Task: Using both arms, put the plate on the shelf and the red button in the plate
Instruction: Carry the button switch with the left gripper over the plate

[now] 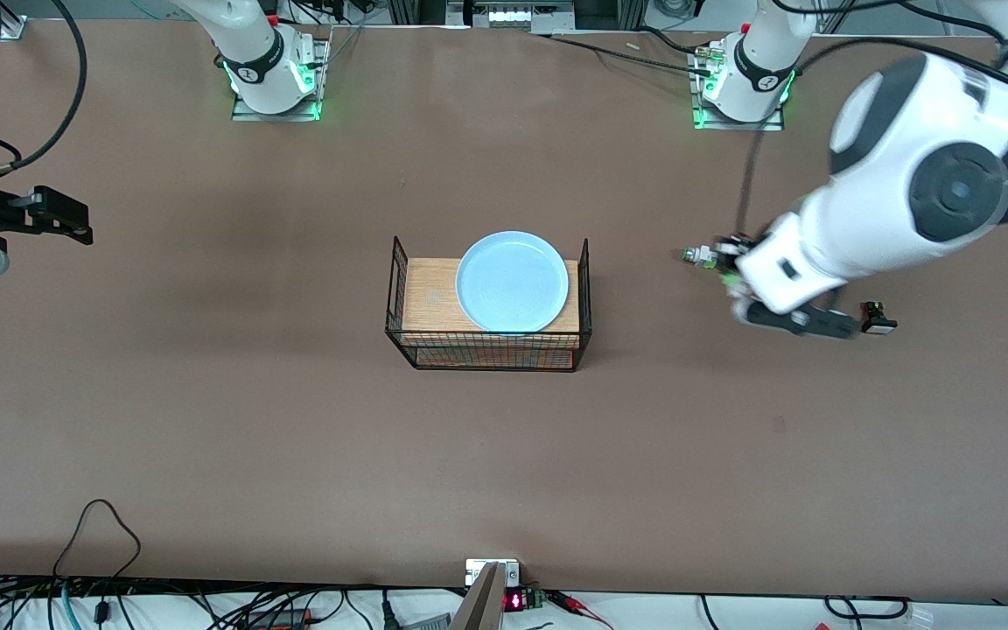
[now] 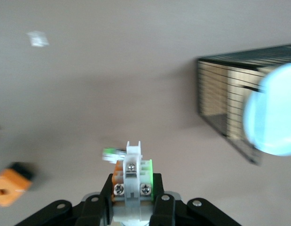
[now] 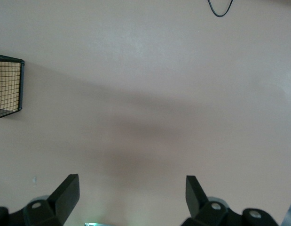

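The pale blue plate (image 1: 513, 282) lies flat on the wooden top of a black wire rack (image 1: 489, 350) in the middle of the table; it also shows in the left wrist view (image 2: 272, 113). My left gripper (image 1: 731, 264) hangs over the table toward the left arm's end, shut on the red button (image 2: 132, 169). The button's white screwed body with orange and green sides shows between the jaws (image 2: 133, 188), and its red cap is hidden. My right gripper (image 1: 66, 219) waits open over the right arm's end of the table, nothing between its fingers (image 3: 130, 183).
A white switch with a green cap (image 1: 696, 255) lies on the table just beside the left hand, seen also in the left wrist view (image 2: 112, 154). A black switch with a white square cap (image 1: 877, 318) lies nearer the front camera. Cables run along the table's front edge.
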`<state>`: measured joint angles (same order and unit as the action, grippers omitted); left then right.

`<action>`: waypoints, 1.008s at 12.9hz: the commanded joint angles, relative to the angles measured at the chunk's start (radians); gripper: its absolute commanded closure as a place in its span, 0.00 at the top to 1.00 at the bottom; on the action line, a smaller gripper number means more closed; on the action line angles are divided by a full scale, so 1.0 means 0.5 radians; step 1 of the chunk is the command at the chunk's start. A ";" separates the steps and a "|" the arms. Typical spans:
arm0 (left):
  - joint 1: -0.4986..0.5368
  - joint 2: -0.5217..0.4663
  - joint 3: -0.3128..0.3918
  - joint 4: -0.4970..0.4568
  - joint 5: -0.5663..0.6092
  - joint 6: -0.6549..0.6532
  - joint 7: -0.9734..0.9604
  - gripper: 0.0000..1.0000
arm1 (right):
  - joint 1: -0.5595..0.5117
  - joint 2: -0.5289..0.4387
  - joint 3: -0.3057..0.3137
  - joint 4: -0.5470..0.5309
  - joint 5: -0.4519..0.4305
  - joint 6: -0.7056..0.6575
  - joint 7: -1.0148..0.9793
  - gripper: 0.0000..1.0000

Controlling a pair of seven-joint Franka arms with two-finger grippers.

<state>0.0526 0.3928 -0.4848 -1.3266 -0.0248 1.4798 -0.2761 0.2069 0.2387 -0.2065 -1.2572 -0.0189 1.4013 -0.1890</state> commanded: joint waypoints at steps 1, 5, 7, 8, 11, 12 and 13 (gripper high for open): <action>-0.095 0.137 -0.147 0.198 -0.104 -0.014 -0.132 0.13 | -0.036 -0.234 0.027 -0.309 0.050 0.090 0.019 1.00; -0.507 0.343 -0.126 0.328 -0.085 0.463 -0.273 0.13 | -0.064 -0.495 0.027 -0.737 0.047 0.262 0.013 1.00; -0.626 0.444 -0.086 0.325 0.030 0.663 -0.261 0.14 | -0.058 -0.460 0.042 -0.695 0.035 0.235 0.001 1.00; -0.678 0.484 -0.086 0.325 0.162 0.709 -0.258 0.14 | -0.046 -0.401 0.048 -0.594 0.026 0.201 0.001 1.00; -0.755 0.610 -0.086 0.303 0.316 0.817 -0.172 0.17 | -0.039 -0.309 0.039 -0.458 0.019 0.103 -0.006 1.00; -0.783 0.626 -0.080 0.303 0.323 0.817 -0.172 0.17 | -0.043 -0.309 0.039 -0.458 0.019 0.106 -0.003 1.00; -0.792 0.653 -0.074 0.300 0.386 0.829 -0.163 0.17 | -0.049 -0.309 0.036 -0.458 0.019 0.106 -0.006 1.00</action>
<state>-0.3116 0.6916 -0.5386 -1.2206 0.1216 1.8982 -0.3830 0.1889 0.0682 -0.1884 -1.5217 -0.0071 1.4794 -0.1890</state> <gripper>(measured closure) 0.661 0.000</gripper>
